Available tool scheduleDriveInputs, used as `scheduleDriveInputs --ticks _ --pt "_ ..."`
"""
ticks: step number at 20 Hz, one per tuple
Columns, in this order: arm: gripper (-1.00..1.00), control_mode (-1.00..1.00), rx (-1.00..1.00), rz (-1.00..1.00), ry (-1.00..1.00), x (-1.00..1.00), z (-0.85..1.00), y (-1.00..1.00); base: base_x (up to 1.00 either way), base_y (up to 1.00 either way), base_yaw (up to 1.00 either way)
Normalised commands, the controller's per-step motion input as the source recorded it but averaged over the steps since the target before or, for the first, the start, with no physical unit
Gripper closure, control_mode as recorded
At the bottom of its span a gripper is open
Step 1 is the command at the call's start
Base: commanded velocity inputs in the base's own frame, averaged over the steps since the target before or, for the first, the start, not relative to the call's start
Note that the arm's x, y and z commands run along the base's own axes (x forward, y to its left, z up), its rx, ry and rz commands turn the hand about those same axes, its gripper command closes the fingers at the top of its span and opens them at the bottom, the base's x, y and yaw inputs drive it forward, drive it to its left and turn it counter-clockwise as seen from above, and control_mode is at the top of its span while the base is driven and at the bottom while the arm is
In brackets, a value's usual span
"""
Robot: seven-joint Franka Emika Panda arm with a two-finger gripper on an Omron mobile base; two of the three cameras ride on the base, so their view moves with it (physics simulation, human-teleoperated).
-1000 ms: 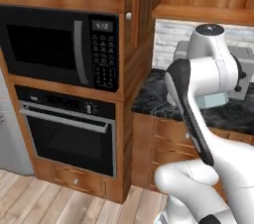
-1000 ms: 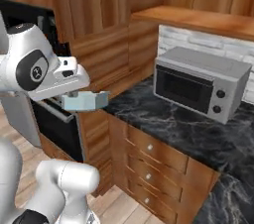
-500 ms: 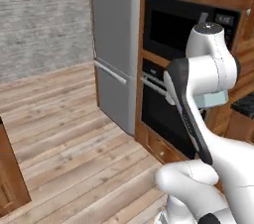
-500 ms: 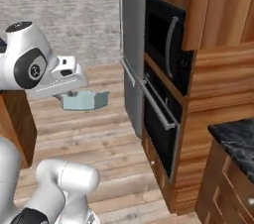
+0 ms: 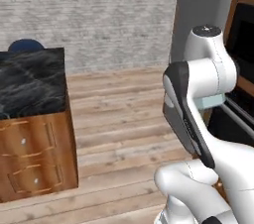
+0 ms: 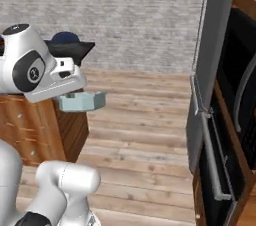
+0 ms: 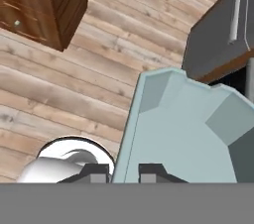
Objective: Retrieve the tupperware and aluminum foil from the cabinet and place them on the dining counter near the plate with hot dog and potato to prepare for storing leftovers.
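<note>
Plank floor point(image 6: 145, 135) and grey brick wall; black marble worktop point(image 5: 30, 82) at left of frame. Centre: hand point(image 7: 124, 171) clamped on the rim of the pale tub point(image 6: 80, 101), carried above the floor.

The pale grey-blue tupperware point(image 6: 80, 102) hangs level above the floorboards (apparently empty), near the dining counter point(image 5: 31, 82).

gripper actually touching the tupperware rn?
Touching. In the hand view the gripper has its fingertips clamped on the tupperware wall; the right base view shows the tub hanging from the hand above the floor.
</note>
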Motion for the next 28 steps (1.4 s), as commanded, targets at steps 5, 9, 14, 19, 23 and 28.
scheduleDriveInputs --ticks 5,9,14,19,23,28 --pt "1.0 1.0 0.0 0.0 0.0 0.0 0.0 0.0 1.0 -0.69 0.29" --pt "1.0 1.0 0.0 0.0 0.0 0.0 0.0 0.0 1.0 -0.79 0.19" --pt "1.0 1.0 0.0 0.0 0.0 0.0 0.0 0.0 1.0 -0.42 0.16" --pt "1.0 1.0 0.0 0.0 0.0 0.0 0.0 0.0 1.0 -0.01 0.07" --pt "1.0 1.0 0.0 0.0 0.0 0.0 0.0 0.0 1.0 0.0 0.0" --pt "1.0 1.0 0.0 0.0 0.0 0.0 0.0 0.0 1.0 0.01 0.0"
